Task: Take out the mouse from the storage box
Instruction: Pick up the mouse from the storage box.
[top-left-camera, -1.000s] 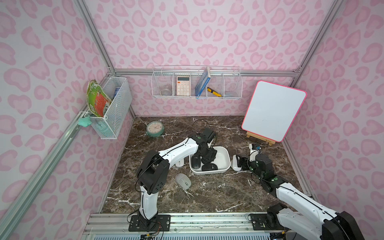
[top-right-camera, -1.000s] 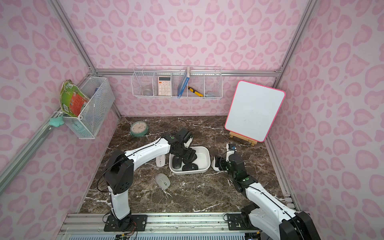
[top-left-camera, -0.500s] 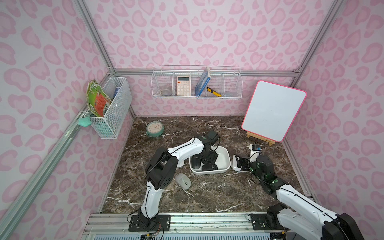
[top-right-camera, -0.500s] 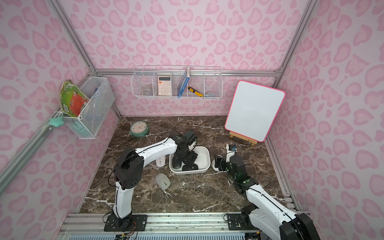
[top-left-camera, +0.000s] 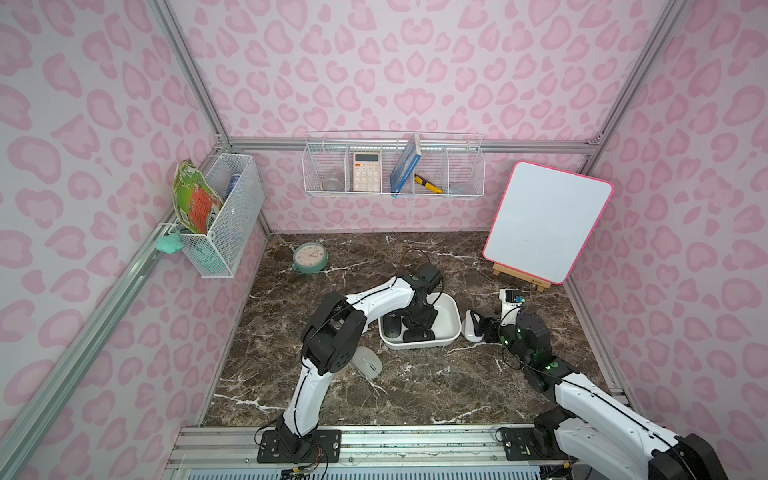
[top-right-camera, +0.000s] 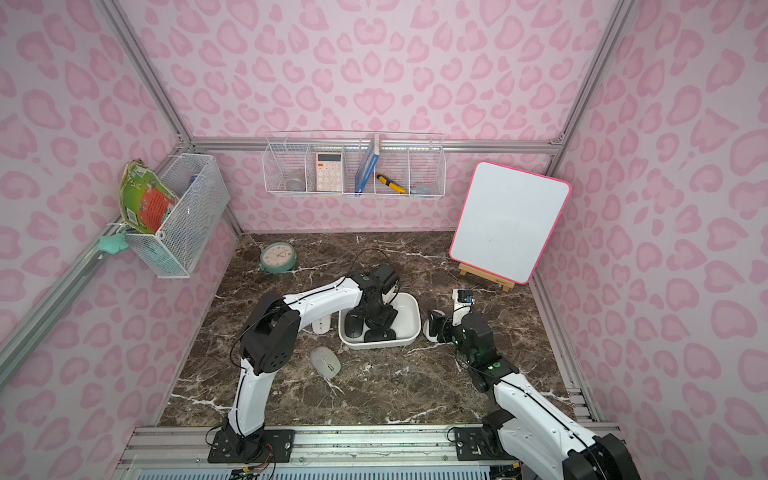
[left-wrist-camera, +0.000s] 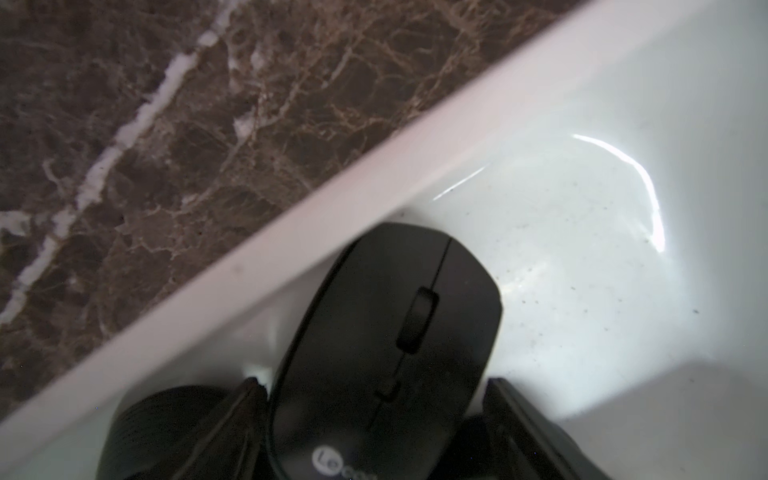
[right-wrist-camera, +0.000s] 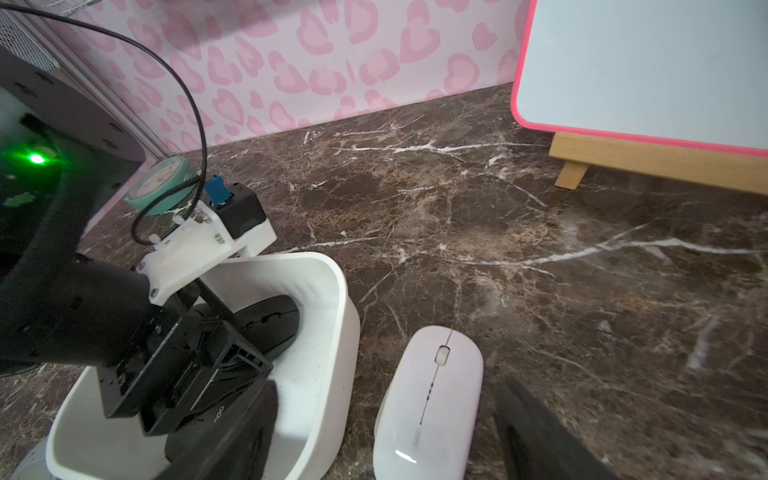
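1 black mouse (left-wrist-camera: 395, 324) in the storage box (top-left-camera: 449, 316) is straddled by the parted left gripper (left-wrist-camera: 374, 384); 1 white mouse (right-wrist-camera: 432, 395) outside, by the spread right gripper (right-wrist-camera: 386, 388).

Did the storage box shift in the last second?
No. In both top views the storage box keeps the same gap from the wooden easel and the clock.

Even brightness; glare inside storage box (left-wrist-camera: 602, 270)
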